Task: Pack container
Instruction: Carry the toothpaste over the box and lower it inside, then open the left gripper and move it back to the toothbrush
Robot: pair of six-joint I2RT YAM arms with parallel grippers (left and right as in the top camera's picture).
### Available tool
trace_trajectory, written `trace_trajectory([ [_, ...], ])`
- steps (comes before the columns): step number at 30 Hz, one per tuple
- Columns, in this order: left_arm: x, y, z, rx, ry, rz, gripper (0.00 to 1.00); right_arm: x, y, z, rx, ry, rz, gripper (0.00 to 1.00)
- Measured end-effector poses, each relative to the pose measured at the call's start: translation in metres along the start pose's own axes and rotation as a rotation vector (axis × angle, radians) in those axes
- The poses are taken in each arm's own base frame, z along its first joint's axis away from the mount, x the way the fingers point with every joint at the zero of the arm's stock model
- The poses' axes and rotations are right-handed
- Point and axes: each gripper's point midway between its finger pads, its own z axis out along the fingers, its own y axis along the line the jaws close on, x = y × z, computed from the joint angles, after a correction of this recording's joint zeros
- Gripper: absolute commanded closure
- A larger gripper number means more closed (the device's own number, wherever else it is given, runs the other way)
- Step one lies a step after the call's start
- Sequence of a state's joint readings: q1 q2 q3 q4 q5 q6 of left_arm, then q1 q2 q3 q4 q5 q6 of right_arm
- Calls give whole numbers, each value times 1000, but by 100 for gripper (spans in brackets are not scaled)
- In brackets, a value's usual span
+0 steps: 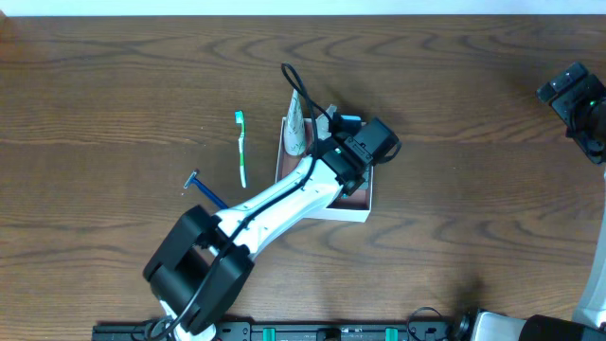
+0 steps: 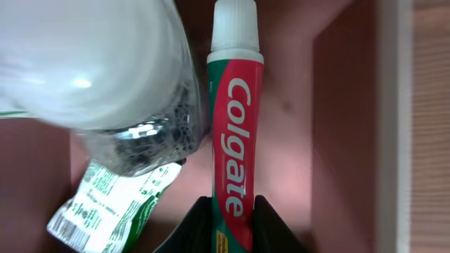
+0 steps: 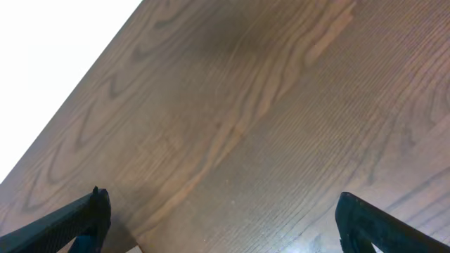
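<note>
The container [image 1: 343,214] is a shallow white-walled box with a reddish-brown floor [image 2: 337,105] at the table's middle. My left gripper [image 2: 232,205] reaches into it from the front left and is shut on the lower end of a red and green Colgate toothpaste tube [image 2: 235,126], which lies along the box floor. In the overhead view the left gripper [image 1: 352,152] covers most of the box. A clear plastic-wrapped item [image 2: 105,70] and a green-printed sachet [image 2: 112,204] lie in the box left of the tube. My right gripper [image 3: 221,211] is open and empty over bare table.
A green toothbrush [image 1: 240,147] and a blue razor [image 1: 202,188] lie on the wooden table left of the box. A pale cone [image 1: 296,123] sticks out over the box's far left corner. The right arm [image 1: 578,99] is at the far right edge.
</note>
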State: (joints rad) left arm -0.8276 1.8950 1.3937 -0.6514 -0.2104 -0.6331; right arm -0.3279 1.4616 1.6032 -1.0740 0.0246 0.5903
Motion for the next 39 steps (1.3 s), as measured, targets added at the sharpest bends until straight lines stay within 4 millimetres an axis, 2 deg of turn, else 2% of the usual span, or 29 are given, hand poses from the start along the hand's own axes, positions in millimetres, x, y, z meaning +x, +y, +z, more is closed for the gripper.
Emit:
trace_trajectory([
  [3,4,1,10,-22,12,8,80,0,0,0,0,0,0,1],
  [9,2,1,12,-28,-1,6,79,0,0,0,0,0,0,1],
  [11,1,1,14,-32,-5,7,67,0,0,0,0,0,0,1],
  [13,0,1,15,-34,-9,0,62,0,0,0,0,0,0,1],
  [29,-1,0,13,-28,-8,6,60,0,0,0,0,0,0,1],
  [31,4,3,7,-30,13,15,60,0,0,0,0,0,0,1],
  [34,0,7,-19,-6,4,16,60,0,0,0,0,-1,0,1],
  [37,-15,8,-62,60,-65,5,59,0,0,0,0,0,0,1],
  [38,-23,11,-90,101,-114,-8,59,0,0,0,0,-1,0,1],
  [39,-27,13,-107,126,-141,-15,56,0,0,0,0,0,0,1],
])
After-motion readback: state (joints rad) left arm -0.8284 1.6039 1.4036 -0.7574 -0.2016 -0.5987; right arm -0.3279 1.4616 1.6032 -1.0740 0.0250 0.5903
